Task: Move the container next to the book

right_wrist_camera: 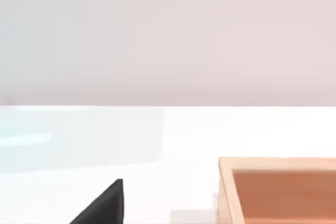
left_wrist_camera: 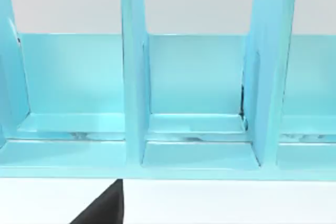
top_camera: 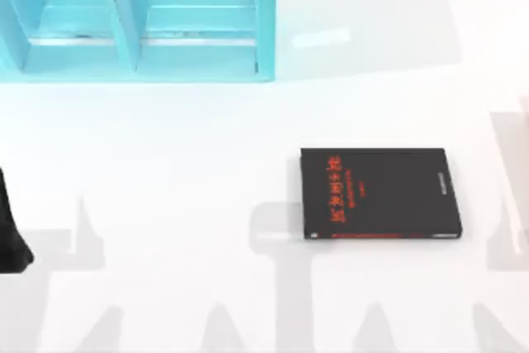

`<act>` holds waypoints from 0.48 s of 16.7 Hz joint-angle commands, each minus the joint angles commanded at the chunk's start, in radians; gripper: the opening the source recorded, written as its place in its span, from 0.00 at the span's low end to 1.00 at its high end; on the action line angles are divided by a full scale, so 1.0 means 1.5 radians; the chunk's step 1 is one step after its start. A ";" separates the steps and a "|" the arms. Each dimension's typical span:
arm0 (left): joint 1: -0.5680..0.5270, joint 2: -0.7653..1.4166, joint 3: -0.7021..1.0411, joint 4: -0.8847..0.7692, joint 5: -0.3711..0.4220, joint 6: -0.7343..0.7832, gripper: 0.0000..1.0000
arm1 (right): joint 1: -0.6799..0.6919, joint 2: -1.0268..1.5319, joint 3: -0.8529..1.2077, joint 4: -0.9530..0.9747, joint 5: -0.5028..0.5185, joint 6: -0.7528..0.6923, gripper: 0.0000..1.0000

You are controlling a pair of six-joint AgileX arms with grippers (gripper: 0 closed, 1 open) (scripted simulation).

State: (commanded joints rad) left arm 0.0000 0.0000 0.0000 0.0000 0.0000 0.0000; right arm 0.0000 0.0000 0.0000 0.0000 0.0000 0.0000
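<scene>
- Black book (top_camera: 379, 194) with red lettering lies flat on the white table (top_camera: 182, 163), right of centre in the top view.
- A turquoise shelf unit (top_camera: 136, 18) stands at the far left; the left wrist view looks into its bare compartments (left_wrist_camera: 197, 77).
- The right wrist view shows a wooden box (right_wrist_camera: 278, 190).
- The left arm (top_camera: 12, 233) sits at the left edge; claw state cannot be told.
</scene>
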 joint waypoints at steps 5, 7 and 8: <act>0.022 0.026 0.023 -0.024 -0.001 0.040 1.00 | 0.000 0.000 0.000 0.000 0.000 0.000 1.00; 0.053 0.065 0.056 -0.058 -0.002 0.101 1.00 | 0.000 0.000 0.000 0.000 0.000 0.000 1.00; 0.073 0.090 0.077 -0.081 -0.002 0.142 1.00 | 0.000 0.000 0.000 0.000 0.000 0.000 1.00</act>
State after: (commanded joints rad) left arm 0.1091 0.1345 0.1156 -0.1210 -0.0036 0.2135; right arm 0.0000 0.0000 0.0000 0.0000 0.0000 0.0000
